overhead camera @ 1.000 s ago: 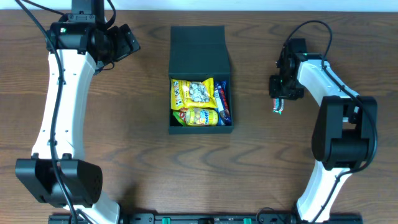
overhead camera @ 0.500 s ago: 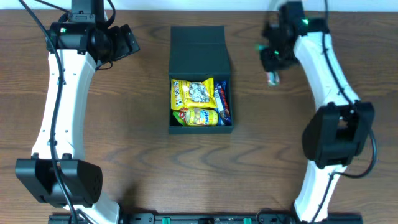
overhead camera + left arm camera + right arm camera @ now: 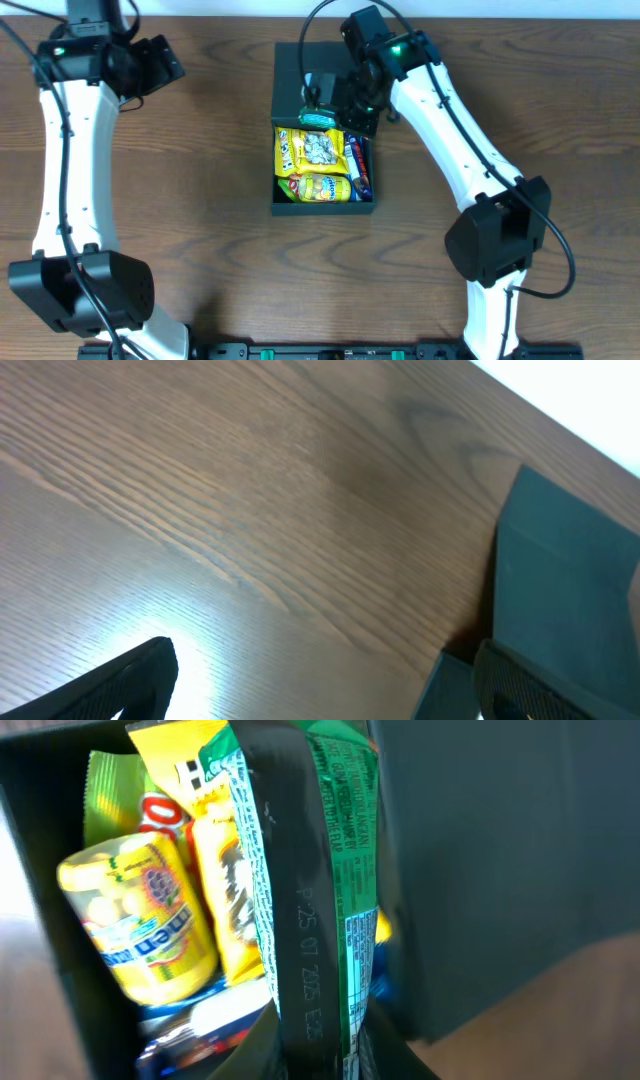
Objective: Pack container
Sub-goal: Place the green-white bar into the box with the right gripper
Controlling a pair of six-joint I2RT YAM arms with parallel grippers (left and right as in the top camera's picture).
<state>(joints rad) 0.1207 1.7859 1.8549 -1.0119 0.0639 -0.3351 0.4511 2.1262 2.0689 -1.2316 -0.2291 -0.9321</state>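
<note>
Centre of the wooden counter [image 3: 200, 230]: container [image 3: 295, 70], dark teal-green, lid folded open toward the far side.
Contents: yellow packet [image 3: 322, 187] at the near wall; yellow-and-white packet [image 3: 315, 148] beyond it; blue packet [image 3: 358, 165] along the right wall.
Right fingers [image 3: 335, 98]: over the container's far edge, clamped on a green packet [image 3: 320, 900] that hangs above the yellow packets; whether it touches them cannot be told.
Left fingers [image 3: 130, 675]: far left, well apart from the container, spread wide above the counter.
</note>
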